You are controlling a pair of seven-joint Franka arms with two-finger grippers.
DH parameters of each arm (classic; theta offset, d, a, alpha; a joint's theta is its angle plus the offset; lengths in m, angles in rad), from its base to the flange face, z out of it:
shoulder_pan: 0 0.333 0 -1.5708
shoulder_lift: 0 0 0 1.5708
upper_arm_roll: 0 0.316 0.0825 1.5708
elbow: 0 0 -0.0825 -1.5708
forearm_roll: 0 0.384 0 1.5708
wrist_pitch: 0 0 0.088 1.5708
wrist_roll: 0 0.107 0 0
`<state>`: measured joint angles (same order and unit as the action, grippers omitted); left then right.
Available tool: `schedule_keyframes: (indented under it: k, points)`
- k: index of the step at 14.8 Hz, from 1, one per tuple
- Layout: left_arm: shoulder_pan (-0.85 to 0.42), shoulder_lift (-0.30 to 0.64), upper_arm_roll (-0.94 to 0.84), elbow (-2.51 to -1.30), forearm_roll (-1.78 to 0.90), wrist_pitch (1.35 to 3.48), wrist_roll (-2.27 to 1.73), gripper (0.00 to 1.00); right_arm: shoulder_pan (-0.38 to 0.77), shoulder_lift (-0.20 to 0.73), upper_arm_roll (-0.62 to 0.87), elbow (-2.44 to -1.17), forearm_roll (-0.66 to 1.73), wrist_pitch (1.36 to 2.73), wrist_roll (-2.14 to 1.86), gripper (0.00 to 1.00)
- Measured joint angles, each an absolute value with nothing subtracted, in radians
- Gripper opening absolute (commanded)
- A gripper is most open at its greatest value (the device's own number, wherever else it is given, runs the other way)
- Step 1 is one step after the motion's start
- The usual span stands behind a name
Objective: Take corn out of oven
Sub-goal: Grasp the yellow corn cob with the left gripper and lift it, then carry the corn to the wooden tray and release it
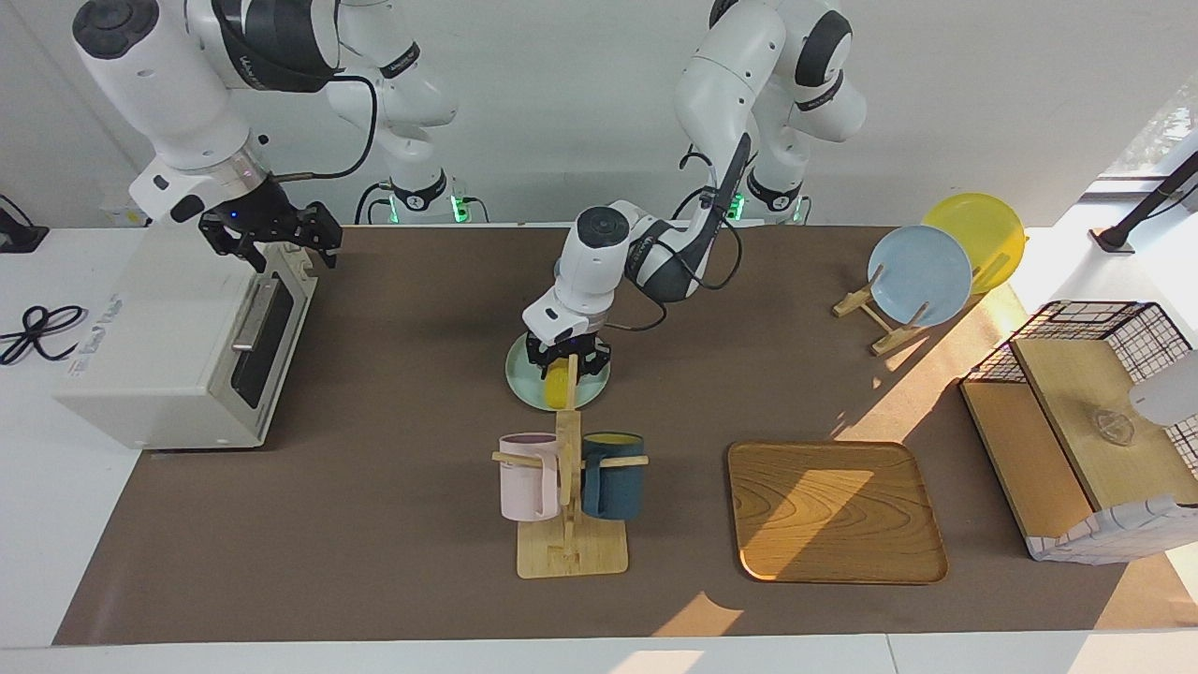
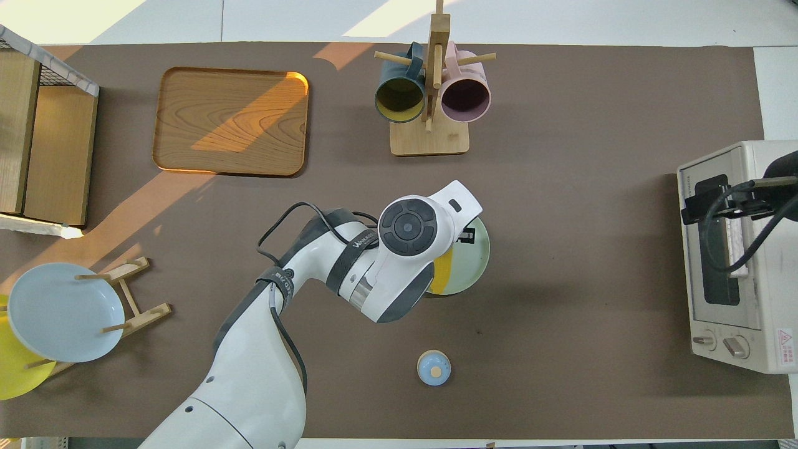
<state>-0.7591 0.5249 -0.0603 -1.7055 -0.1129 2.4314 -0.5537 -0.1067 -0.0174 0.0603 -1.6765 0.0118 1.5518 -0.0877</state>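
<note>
The corn [image 1: 559,388] lies on a pale green plate [image 1: 524,384] at the table's middle, outside the oven; it also shows in the overhead view [image 2: 442,277] on the plate [image 2: 475,262]. My left gripper [image 1: 566,367] is low over the plate with its fingers spread to either side of the corn. In the overhead view the wrist hides those fingers. The white oven [image 1: 159,356] stands at the right arm's end of the table with its dark glass door shut. My right gripper [image 1: 271,241] is open just above the door's top edge, and it shows in the overhead view [image 2: 711,202] over the oven [image 2: 748,324].
A wooden mug rack [image 1: 568,524] with a pink and a dark blue mug stands just farther from the robots than the plate. A wooden tray [image 1: 833,510], a plate stand [image 1: 922,276] and a black wire basket [image 1: 1095,337] lie toward the left arm's end. A small blue lid [image 2: 433,368] sits nearer the robots.
</note>
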Motion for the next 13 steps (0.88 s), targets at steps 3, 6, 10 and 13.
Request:
schedule_keyframes:
  k: [3,6,10,13]
  points:
    - [-0.759,0.511,-0.030,-1.689,-0.113,2.388,-0.561,0.00,-0.106,0.033,0.061,-1.610,0.013,1.532,-0.088,1.00]
    - [-0.731,0.457,0.046,-1.648,-0.109,2.276,-0.539,0.00,-0.106,0.044,0.061,-1.607,0.013,1.528,-0.088,1.00]
    - [-0.530,0.419,0.073,-1.590,-0.105,2.192,-0.353,0.00,-0.105,0.043,0.060,-1.607,0.013,1.522,-0.088,1.00]
    - [-0.388,0.455,0.072,-1.546,-0.105,2.186,-0.237,0.00,-0.091,0.038,0.060,-1.607,0.013,1.510,-0.088,1.00]
